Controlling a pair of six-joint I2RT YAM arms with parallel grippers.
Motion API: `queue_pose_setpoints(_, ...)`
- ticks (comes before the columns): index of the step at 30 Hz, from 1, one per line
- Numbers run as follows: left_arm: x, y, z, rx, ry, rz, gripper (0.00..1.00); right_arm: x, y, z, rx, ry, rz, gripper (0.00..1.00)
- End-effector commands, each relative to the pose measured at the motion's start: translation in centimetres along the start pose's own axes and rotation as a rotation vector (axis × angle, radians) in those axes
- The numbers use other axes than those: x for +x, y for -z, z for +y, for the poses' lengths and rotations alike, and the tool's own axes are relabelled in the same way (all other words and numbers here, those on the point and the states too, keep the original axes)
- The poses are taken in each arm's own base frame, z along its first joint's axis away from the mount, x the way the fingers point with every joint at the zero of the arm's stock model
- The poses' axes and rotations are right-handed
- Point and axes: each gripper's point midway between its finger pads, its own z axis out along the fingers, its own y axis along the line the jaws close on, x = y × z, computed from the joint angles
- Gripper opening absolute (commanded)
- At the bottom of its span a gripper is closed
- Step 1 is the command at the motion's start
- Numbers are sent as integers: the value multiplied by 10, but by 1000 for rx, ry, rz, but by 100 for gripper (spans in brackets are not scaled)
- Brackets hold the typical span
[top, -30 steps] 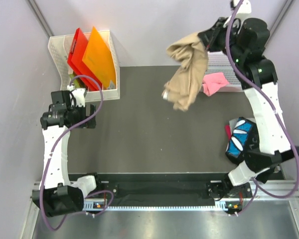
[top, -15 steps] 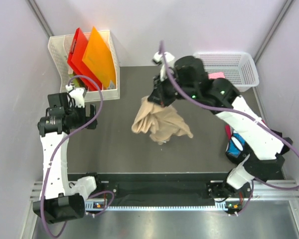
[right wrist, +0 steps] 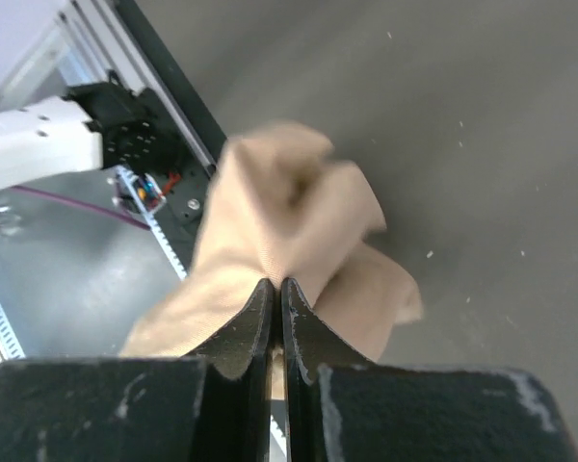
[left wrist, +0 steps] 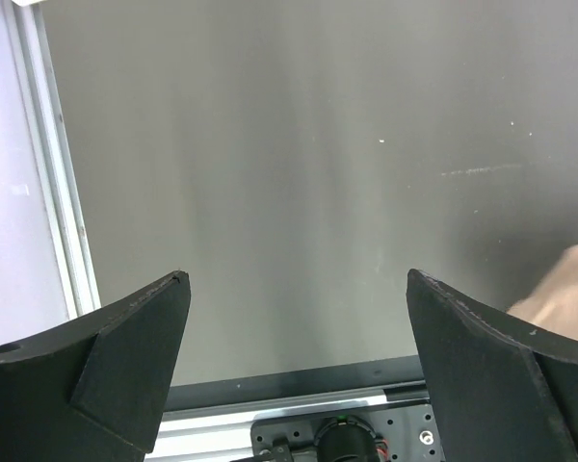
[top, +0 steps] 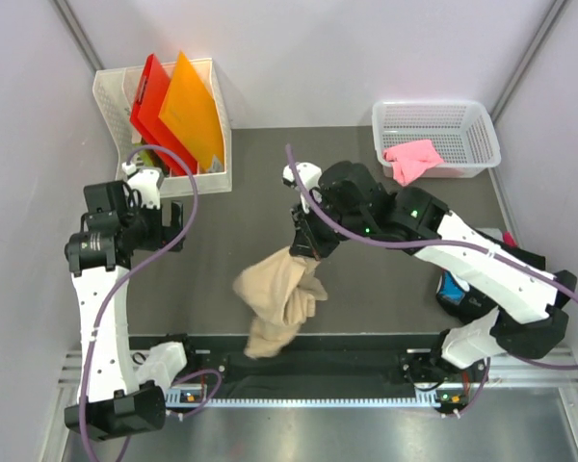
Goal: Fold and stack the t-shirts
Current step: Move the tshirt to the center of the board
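Well, the right hand (right wrist: 277, 287) pinches the bunched tan t-shirt (top: 275, 303), which dangles over the near edge of the surface (top: 222, 221). The left hand (left wrist: 296, 279) gapes wide, holding nothing. The black t-shirt (top: 451, 287) is mostly hidden behind the right arm (top: 482, 265).

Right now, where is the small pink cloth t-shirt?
In the top view, the small pink cloth t-shirt lies in the white mesh basket at the far right.

Left arm (top: 94, 318) stands raised at the left, its jaws spread wide; right arm (top: 472, 265) reaches across to centre, jaws pinched on the tan t-shirt (top: 275, 298)
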Motion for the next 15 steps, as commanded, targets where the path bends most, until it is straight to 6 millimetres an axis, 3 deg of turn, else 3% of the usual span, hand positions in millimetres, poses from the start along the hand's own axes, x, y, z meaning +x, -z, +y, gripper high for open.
queue_pose_setpoints(1, -10, 13, 0, -3, -30, -39, 98, -10, -12, -23, 69, -10, -43, 0)
queue_pose_setpoints(3, -10, 13, 0, -2, -32, -39, 98, -15, -31, -49, 121, -29, -27, 0)
queue_pose_setpoints(4, -9, 12, -1, 2, -29, -33, 98, -20, -37, -53, 99, -31, -29, 0)
queue_pose_setpoints(5, -8, 12, -1, 4, -30, -31, 98, -24, -55, -64, 97, -45, -21, 0)
queue_pose_setpoints(6, -8, 12, -1, 5, -31, -27, 97, -32, -61, -83, 115, -74, -33, 0)
queue_pose_setpoints(7, -7, 11, -1, 4, -31, -22, 97, -40, -66, -86, 90, -83, -42, 0)
queue_pose_setpoints(8, -7, 11, -1, 3, -31, -22, 97, -36, -89, -98, 89, -104, -7, 0)
queue_pose_setpoints(9, -7, 12, 0, 1, -36, -21, 97, -37, -97, -109, 93, -118, 7, 0)
queue_pose_setpoints(10, -7, 11, 0, 2, -37, -19, 97, -46, -103, -108, 66, -109, 4, 2)
queue_pose_setpoints(11, -8, 11, 1, -1, -40, -18, 97, -33, -127, -120, 78, -125, 70, 32)
queue_pose_setpoints(12, -8, 12, 1, -3, -46, -19, 97, -24, -133, -127, 99, -136, 115, 49)
queue_pose_setpoints(13, -9, 11, 1, -1, -48, -16, 97, -29, -137, -136, 140, -124, 114, 67)
queue_pose_setpoints(14, -9, 11, 2, -2, -50, -15, 97, -20, -148, -146, 172, -132, 145, 99)
queue_pose_setpoints(15, -10, 12, 2, -2, -57, -15, 97, -20, -147, -153, 206, -131, 144, 100)
